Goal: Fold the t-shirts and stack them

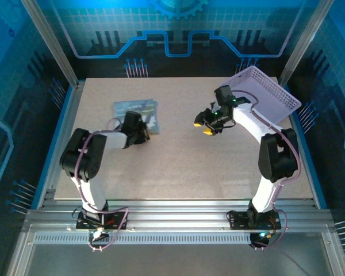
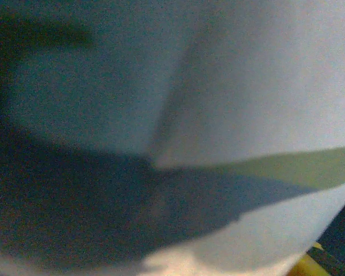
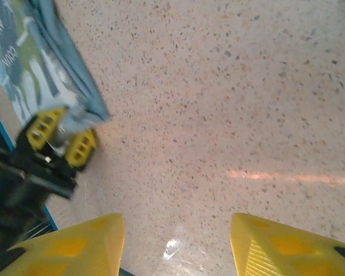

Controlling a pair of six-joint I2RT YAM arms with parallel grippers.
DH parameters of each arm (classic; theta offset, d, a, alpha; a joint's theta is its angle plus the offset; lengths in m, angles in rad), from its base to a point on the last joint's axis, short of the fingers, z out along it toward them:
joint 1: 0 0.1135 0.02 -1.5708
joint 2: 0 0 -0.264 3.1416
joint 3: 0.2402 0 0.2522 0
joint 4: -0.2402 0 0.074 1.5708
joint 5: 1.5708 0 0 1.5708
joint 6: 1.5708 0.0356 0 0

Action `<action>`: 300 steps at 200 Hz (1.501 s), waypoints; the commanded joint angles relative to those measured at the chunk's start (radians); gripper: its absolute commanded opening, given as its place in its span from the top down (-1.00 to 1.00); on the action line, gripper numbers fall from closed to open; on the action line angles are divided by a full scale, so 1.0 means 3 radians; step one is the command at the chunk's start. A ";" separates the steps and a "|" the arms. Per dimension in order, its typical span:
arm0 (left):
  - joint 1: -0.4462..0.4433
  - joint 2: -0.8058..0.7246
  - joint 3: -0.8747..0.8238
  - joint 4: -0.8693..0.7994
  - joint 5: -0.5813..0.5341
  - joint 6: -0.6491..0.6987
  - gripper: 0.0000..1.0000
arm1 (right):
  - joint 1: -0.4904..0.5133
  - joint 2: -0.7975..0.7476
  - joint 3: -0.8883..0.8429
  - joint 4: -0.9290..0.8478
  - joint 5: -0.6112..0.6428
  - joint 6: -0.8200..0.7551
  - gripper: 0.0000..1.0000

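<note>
One folded pale grey-blue t-shirt [image 1: 135,110] with white lettering lies flat on the left half of the table. My left gripper [image 1: 139,131] sits at the shirt's near right corner. In the right wrist view its yellow fingers [image 3: 43,127] stand apart at that corner of the t-shirt [image 3: 34,69]. Blurred cloth of the t-shirt [image 2: 247,86] sits right against the lens in the left wrist view. My right gripper [image 1: 209,122] hovers over bare table right of centre. It [image 3: 175,253] is open, and nothing is between its fingers.
A lavender lattice basket [image 1: 267,95] sits tilted at the back right corner, just behind my right arm. The speckled beige tabletop [image 1: 184,167] stretches between the two arms. Metal frame posts and blue panels wall in the sides and back.
</note>
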 commanded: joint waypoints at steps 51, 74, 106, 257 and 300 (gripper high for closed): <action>0.1036 0.1094 0.1597 -0.0633 0.1315 0.1828 0.35 | -0.0065 -0.0451 -0.0274 -0.0159 0.0056 -0.0031 -0.08; 0.1201 0.1317 0.2096 -0.1220 0.1444 0.2350 0.33 | -0.0072 -0.0458 -0.0297 -0.0196 0.0074 -0.0027 -0.08; 0.1302 0.1415 0.2285 -0.1239 0.1542 0.2412 0.16 | -0.0060 -0.0433 -0.0225 -0.0242 0.0097 -0.0030 -0.08; 0.0139 -0.2380 -0.0084 -0.1335 -0.0477 0.2985 -0.98 | -0.0555 -0.1681 -0.0400 0.0831 0.0099 0.0018 -1.00; 0.0006 -0.3094 0.0038 -0.2687 -0.1688 0.3310 -0.98 | -0.0544 -0.2030 -0.0387 0.0449 0.0742 -0.0296 -1.00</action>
